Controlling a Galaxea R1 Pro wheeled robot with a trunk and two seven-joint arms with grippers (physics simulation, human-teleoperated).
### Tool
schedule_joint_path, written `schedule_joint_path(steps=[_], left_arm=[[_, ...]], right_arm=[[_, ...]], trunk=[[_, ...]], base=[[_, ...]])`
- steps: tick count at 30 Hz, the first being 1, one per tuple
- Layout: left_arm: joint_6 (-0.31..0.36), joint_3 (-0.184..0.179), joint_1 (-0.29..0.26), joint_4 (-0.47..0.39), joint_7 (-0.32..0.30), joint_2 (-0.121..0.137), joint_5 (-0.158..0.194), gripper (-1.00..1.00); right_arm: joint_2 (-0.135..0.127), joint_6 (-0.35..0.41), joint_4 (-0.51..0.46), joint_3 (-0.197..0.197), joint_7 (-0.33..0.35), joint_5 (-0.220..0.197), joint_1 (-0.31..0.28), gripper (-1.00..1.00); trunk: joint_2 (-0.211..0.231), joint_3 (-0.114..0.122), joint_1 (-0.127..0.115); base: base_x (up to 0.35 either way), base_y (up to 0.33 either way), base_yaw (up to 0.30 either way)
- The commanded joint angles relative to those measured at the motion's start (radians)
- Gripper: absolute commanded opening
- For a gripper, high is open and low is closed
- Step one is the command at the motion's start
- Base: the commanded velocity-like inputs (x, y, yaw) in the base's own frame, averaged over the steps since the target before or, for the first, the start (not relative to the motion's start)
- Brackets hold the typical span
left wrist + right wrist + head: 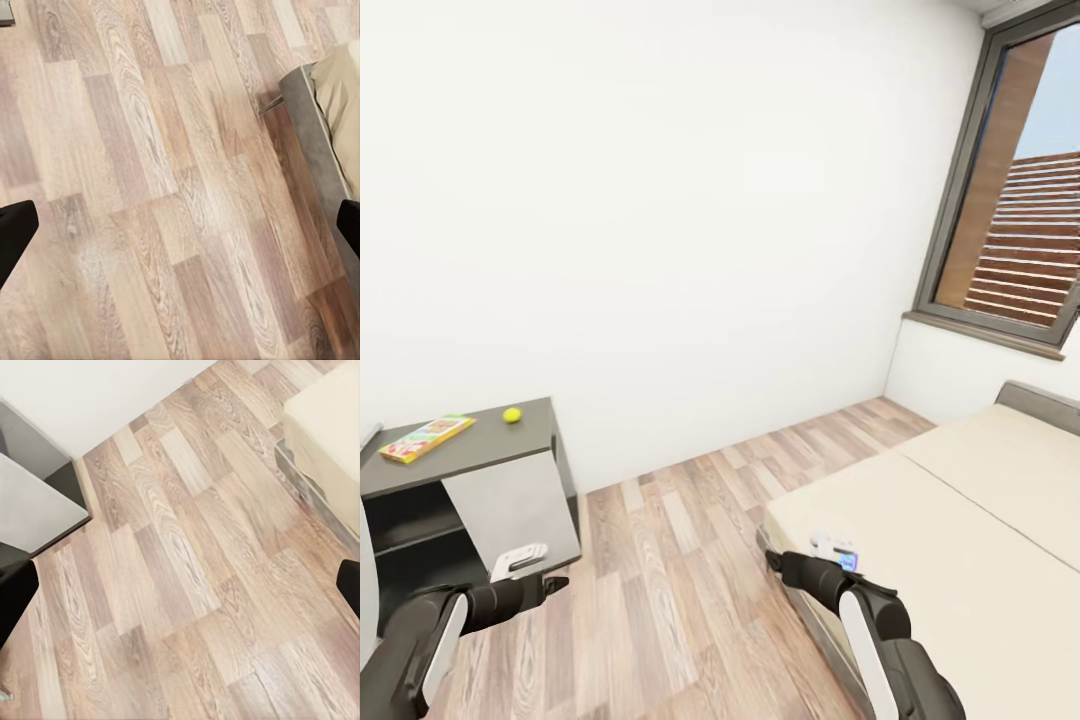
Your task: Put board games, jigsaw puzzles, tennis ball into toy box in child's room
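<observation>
With both grippers open and empty, the board game (427,438) on the dark unit (480,455) looks thin, stiff and light, best pinched at its edge.

Ahead of you, a plain white wall (660,200) runs the width of the scene and meets a light wood-plank floor (680,560) laid in mixed pale and brown boards. At far right, a tall grey-framed window (1015,190) looks out on a brown slatted screen (1025,240) under blue sky, with a white sill wall below it. To your left stands a low side unit (480,490) with a dark-grey top, a light-grey front panel and an open dark shelf beside it. From the right wrist camera, you see that unit's pale panel (34,502) standing on the planks near the wall.
</observation>
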Motion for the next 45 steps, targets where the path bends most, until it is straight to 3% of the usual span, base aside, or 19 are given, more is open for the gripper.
schedule_joint_path(steps=[1,16,28,45], left_arm=[[0.007,0.002,-0.001,-0.001,-0.002,0.000,0.003,1.00],[0.005,0.005,-0.001,-0.001,-0.004,0.000,0.003,1.00],[0.004,0.005,-0.001,-0.001,-0.004,0.001,0.003,1.00],[0.004,0.005,-0.001,-0.001,-0.004,0.001,0.003,1.00]], right_arm=[[0.000,0.005,-0.003,-0.001,0.001,-0.001,-0.001,1.00],[-0.004,0.009,-0.034,-0.002,0.002,-0.009,0.000,1.00],[-0.010,0.010,-0.038,-0.005,0.002,-0.056,0.003,1.00],[-0.013,0.010,-0.039,-0.008,0.003,-0.079,0.008,1.00]], trunk=[[-0.002,-0.003,0.001],[-0.002,-0.004,0.001],[-0.002,-0.005,0.001],[-0.002,-0.005,0.001]], base=[[0.066,0.141,-0.143],[0.153,0.166,-0.241],[0.219,0.201,-0.278],[0.235,0.162,-0.283]])
